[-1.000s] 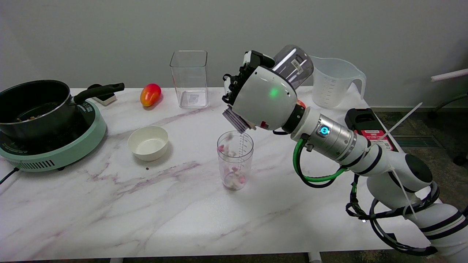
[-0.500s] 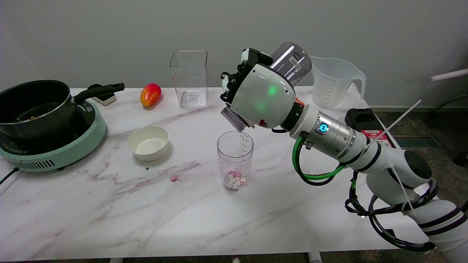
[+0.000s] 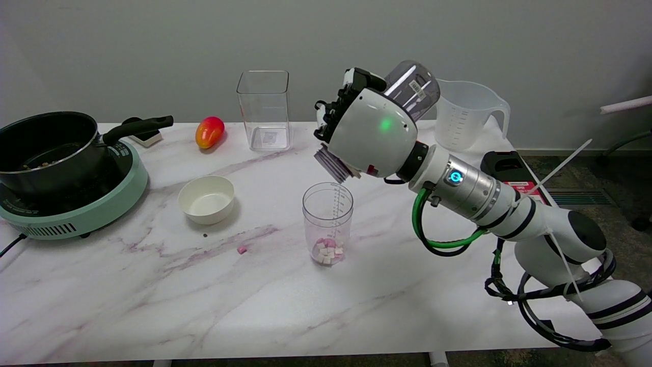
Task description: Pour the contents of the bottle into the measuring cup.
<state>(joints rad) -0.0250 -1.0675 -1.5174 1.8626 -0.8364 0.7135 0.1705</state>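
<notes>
The bottle (image 3: 407, 92), tipped mouth-down above the measuring cup (image 3: 327, 224), looks empty; the right hand (image 3: 369, 133) has its fingers wrapped around it. Cubes (image 3: 327, 251) lie inside, one piece (image 3: 242, 250) outside.

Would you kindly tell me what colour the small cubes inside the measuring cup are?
Pink and white cubes, at the bottom of the measuring cup; head view.

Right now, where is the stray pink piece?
In the head view, the stray pink piece lies on the table, left of the measuring cup, below the white bowl.
</notes>
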